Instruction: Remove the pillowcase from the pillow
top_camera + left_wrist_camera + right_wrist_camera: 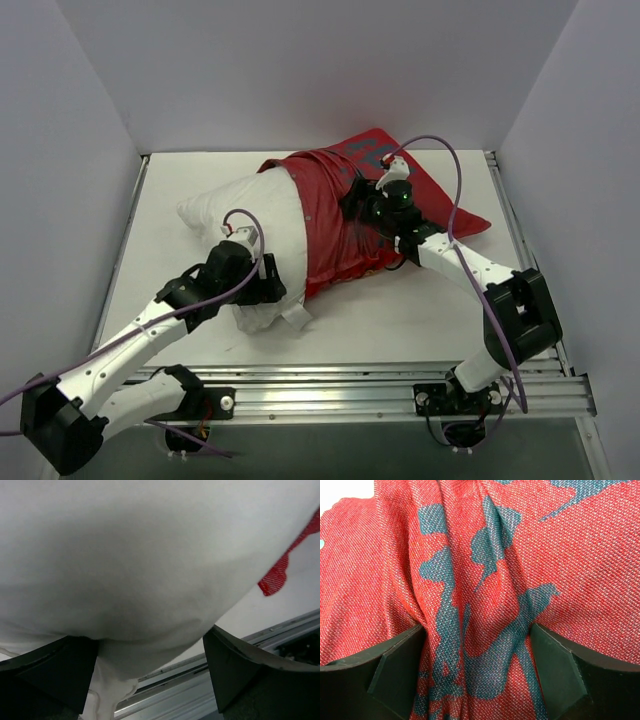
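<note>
Nearest, the left pincer (150, 637) stands wide open, straddling the near end of the white pillow (245, 215) on the counter (400, 310). Farther back, the red pillowcase (330, 215) covers the pillow's far right half. The right pincer (475, 637) gapes around a bunched fold. With neither pincer clamping, any pull could drag pillow and cover together.

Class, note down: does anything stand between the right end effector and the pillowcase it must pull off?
Nothing visible does. The right end effector sits directly on the pillowcase, with a red fold bunched between its fingers.
</note>
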Tool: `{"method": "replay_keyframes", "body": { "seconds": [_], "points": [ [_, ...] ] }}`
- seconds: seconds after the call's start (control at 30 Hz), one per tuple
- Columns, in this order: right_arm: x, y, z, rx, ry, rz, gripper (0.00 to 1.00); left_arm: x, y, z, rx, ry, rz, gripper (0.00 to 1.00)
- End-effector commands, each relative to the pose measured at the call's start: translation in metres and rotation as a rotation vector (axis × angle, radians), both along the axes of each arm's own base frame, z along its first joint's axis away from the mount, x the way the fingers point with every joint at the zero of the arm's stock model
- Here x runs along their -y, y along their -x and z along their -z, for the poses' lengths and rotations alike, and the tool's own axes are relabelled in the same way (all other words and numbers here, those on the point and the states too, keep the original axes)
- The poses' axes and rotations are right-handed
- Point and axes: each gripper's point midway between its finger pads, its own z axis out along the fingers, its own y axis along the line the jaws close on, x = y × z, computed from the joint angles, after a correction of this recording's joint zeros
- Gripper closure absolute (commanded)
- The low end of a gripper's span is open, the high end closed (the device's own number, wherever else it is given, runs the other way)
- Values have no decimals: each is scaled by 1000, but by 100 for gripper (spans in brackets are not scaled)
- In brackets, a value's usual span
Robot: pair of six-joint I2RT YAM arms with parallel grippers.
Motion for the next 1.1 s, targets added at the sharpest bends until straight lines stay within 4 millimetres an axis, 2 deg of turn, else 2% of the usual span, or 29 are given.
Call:
{"method": "replay_keyframes", "body": {
  "seconds": [0.0, 0.1, 0.13, 0.17, 0.2, 0.23, 0.27, 0.33, 0.37, 0.4, 0.47, 0.5, 0.57, 0.6, 0.67, 0.77, 0.83, 0.93, 1.0, 1.07],
  "points": [
    [-14, 29, 41, -125, 57, -70, 22, 11, -24, 1, 70, 3, -50, 13],
    [-22, 37, 37, -121, 65, -91, 22, 18, -27, 15, 58, 9, -57, 44],
    [-22, 40, 36, -121, 67, -95, 22, 19, -27, 17, 54, 9, -57, 62],
    [-22, 44, 36, -127, 76, -93, 22, 21, -28, 17, 55, 14, -59, 72],
    [-24, 52, 30, -114, 75, -101, 22, 21, -29, 16, 57, 17, -62, 94],
    [-22, 58, 29, -120, 87, -96, 22, 22, -29, 13, 64, 23, -62, 98],
    [-21, 65, 18, -101, 82, -92, 22, 23, -31, 6, 79, 34, -63, 98],
    [-22, 82, 18, -107, 111, -84, 22, 23, -33, -2, 97, 43, -69, 98],
    [-22, 91, 4, -79, 101, -87, 22, 23, -35, -12, 116, 54, -76, 98],
    [-20, 96, 2, -73, 108, -69, 22, 23, -37, -17, 126, 59, -79, 98],
    [-25, 118, 1, -73, 118, -96, 22, 24, -38, -24, 135, 63, -79, 98],
    [-24, 123, 2, -78, 117, -91, 22, 26, -41, -34, 151, 74, -80, 98],
    [-21, 137, 10, -102, 131, -95, 22, 27, -42, -38, 153, 68, -75, 98],
    [-18, 140, 14, -117, 128, -79, 22, 28, -44, -48, 169, 77, -74, 98],
    [-3, 143, 27, -133, 158, -25, 22, 27, -44, -52, 176, 69, -74, 98],
    [7, 142, 38, -144, 193, 13, 23, 26, -46, -63, 197, 69, -75, 98],
    [6, 141, 42, -141, 199, 5, 27, 27, -47, -70, 206, 74, -74, 98],
    [-7, 139, 46, -140, 181, -41, 32, 28, -47, -73, 210, 81, -71, 98],
    [-16, 139, 53, -153, 178, -78, 40, 28, -48, -73, 211, 81, -74, 98],
    [-14, 135, 61, -164, 194, -65, 46, 24, -48, -78, 215, 73, -86, 98]
  ]
}}
